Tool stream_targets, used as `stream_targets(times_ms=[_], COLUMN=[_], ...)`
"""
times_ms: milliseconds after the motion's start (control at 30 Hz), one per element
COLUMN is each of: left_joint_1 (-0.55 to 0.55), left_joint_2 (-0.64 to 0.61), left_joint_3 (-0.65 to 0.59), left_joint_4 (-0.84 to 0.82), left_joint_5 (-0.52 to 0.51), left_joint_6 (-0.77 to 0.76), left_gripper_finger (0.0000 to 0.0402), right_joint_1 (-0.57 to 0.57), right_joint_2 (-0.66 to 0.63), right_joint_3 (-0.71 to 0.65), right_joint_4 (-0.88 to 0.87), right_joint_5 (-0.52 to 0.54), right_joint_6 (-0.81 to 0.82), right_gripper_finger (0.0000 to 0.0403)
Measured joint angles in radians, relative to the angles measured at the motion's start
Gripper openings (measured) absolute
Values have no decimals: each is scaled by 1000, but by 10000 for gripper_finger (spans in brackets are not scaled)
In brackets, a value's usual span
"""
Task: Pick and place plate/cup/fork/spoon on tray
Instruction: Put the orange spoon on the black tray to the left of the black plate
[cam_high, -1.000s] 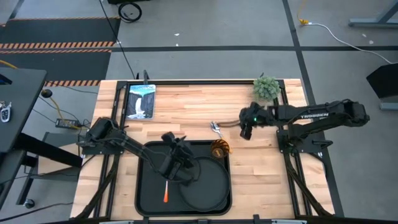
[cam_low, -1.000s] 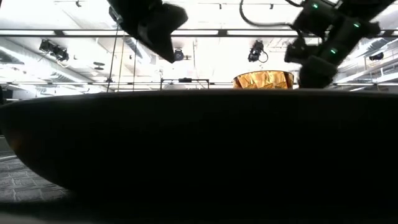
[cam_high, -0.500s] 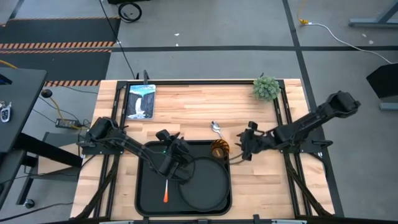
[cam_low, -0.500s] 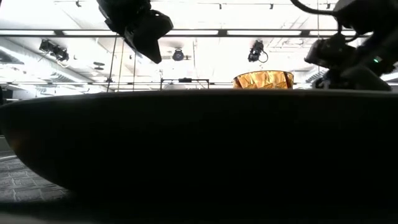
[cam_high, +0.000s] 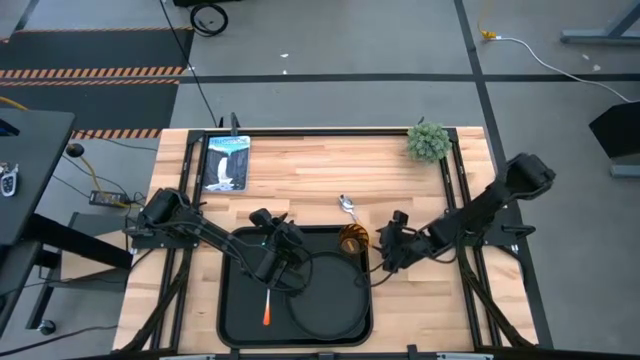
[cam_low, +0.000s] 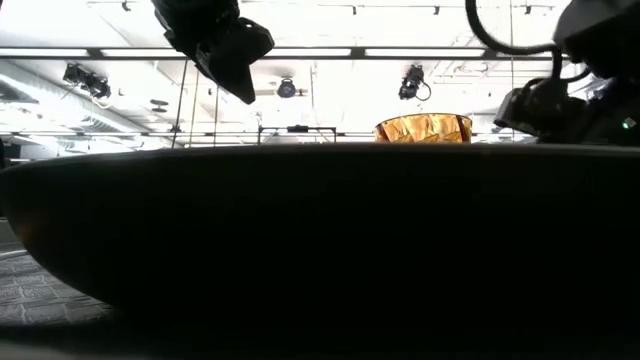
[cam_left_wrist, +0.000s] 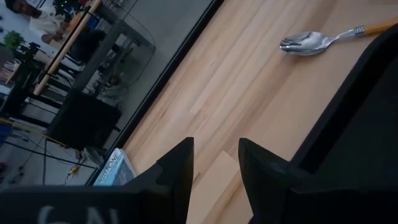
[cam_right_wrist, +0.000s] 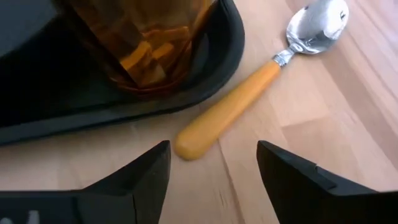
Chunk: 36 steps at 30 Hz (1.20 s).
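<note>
The black tray lies at the table's near middle. On it are the round black plate, the fork with its reddish handle, and the amber cup in the far right corner. The spoon lies on the wood just off that corner, its bowl toward the far edge. My right gripper is open and low over the table, one finger on each side of the spoon's handle end, touching nothing. My left gripper is open and empty above the tray's far part.
A small green plant stands at the far right corner and a picture card lies at the far left. The low view is mostly filled by the plate's dark side, with the cup's rim showing above it.
My right gripper has come from just right of the spoon down and toward the near edge, to the spoon's handle end beside the cup. My left gripper has risen a little and drawn slightly toward the left over the tray. The spoon and cup have stayed put.
</note>
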Motion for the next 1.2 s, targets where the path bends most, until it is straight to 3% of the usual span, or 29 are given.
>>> stream_targets(times_ms=[600,867,1000,1200], left_joint_1=[0,0,0,0], left_joint_2=[0,0,0,0], left_joint_3=[0,0,0,0], left_joint_4=[7,7,8,7], left_joint_5=[22,46,55,57], left_joint_6=[-7,-7,-6,-6], left_gripper_finger=[135,135,135,135], right_joint_1=[51,20,-3,-77], right_joint_2=[143,128,111,57], right_joint_3=[0,0,0,-4], right_joint_4=[152,83,47,12], right_joint_5=[141,224,214,106], right_joint_6=[33,45,58,55], right_gripper_finger=[252,252,252,242])
